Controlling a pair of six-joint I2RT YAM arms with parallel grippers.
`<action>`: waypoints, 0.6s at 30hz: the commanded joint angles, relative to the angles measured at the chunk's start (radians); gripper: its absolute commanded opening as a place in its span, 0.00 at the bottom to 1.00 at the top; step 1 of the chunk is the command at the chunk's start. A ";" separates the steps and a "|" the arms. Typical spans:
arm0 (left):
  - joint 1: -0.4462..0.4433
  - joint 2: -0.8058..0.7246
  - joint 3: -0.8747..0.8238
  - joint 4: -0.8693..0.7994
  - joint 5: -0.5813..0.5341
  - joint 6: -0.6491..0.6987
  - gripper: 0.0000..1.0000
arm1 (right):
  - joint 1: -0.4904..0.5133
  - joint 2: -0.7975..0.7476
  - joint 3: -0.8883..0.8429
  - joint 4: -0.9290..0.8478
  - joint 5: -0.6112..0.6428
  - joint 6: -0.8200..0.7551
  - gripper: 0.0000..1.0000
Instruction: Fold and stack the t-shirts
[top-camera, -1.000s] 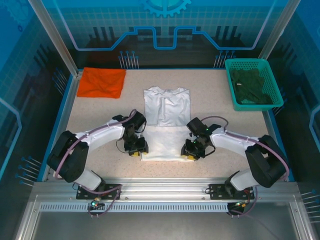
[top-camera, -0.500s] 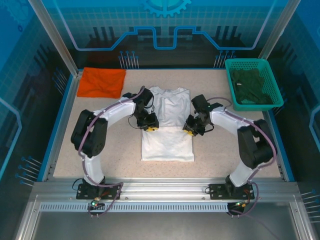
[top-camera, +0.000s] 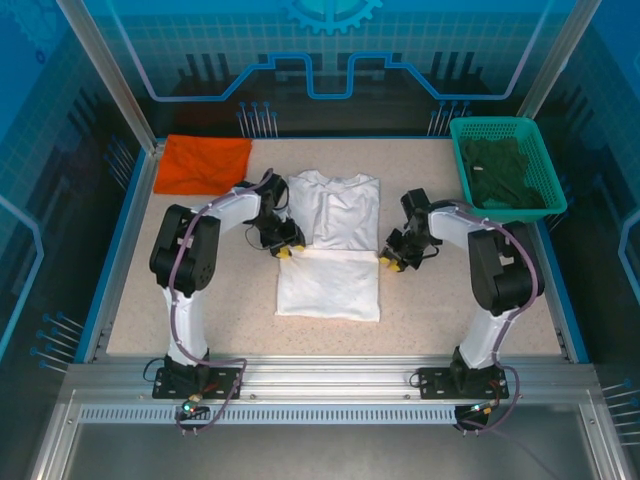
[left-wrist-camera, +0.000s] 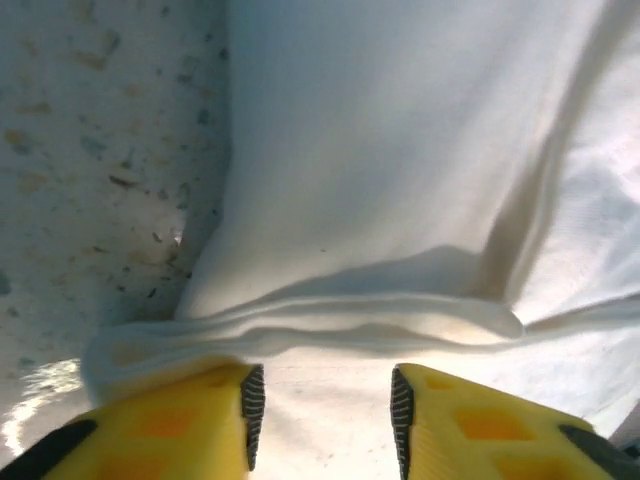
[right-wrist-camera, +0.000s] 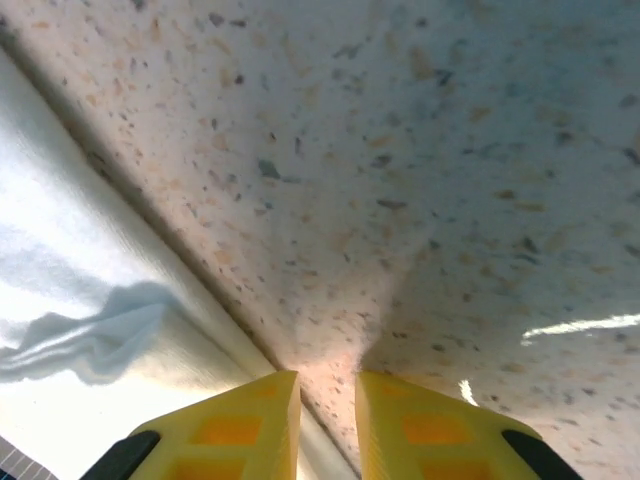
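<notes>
Surface: speckled table (top-camera: 450, 300) inside a blue-lit enclosure.
Shirt in hand: white t-shirt (top-camera: 333, 245) lies flat at centre table, with a cloth edge across its middle between the arms.
Left tool: left gripper (left-wrist-camera: 322, 410) has its fingers spread over the white fold, gripping nothing.
Right tool: right gripper (right-wrist-camera: 327, 400) has its fingers nearly together at the shirt's right edge; I cannot tell whether it pinches cloth.
Doing it well: probably release both sides together and lift straight up, so the crease lies square.
Count: two shirts, the white one and an orange t-shirt (top-camera: 205, 163) folded at the far-left corner; one green basket (top-camera: 490, 121) holding dark cloth (top-camera: 505, 175); two grippers.
</notes>
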 joint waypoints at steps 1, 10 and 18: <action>0.011 -0.122 0.038 -0.044 0.006 -0.014 0.57 | 0.011 -0.137 -0.038 -0.004 -0.018 0.001 0.26; -0.161 -0.301 -0.204 0.096 0.313 -0.116 0.34 | 0.258 -0.300 -0.189 0.072 -0.070 0.093 0.25; -0.275 -0.239 -0.491 0.312 0.375 -0.190 0.29 | 0.362 -0.147 -0.314 0.095 -0.071 0.100 0.23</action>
